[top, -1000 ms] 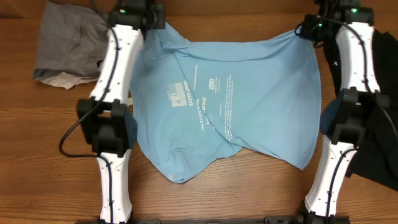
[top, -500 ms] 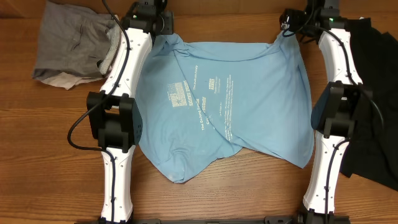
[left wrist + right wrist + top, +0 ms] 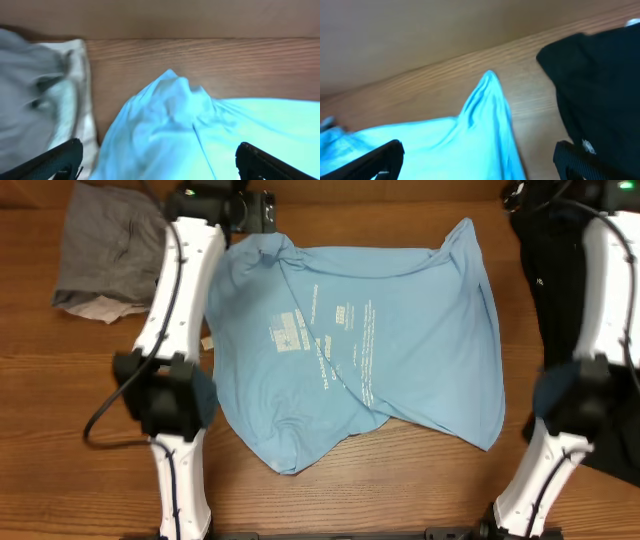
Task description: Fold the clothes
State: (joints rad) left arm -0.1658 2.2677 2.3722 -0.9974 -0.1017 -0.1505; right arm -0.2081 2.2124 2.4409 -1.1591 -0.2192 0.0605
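Note:
The clothes' main piece, a light blue T-shirt [image 3: 390,330] with white lettering, lies spread across the middle of the table. Its far left corner [image 3: 170,110] sits bunched on the wood, and its far right corner [image 3: 487,95] ends in a point. My left gripper [image 3: 157,160] hovers open above the left corner, fingers wide apart and holding nothing; in the overhead view this left gripper [image 3: 250,210] is at the table's far edge. My right gripper [image 3: 477,160] stands open over the right corner, empty, close to a black garment [image 3: 600,85].
A grey garment [image 3: 105,245] with a pale piece [image 3: 95,308] under it lies at the far left, close to the left arm [image 3: 180,290]. The black garment [image 3: 545,275] lies along the right side, under the right arm [image 3: 600,300].
Both grippers have opened and let go of the shirt's far corners, which now rest on the table. The right arm has swung out to the right; the left arm shifted slightly left.

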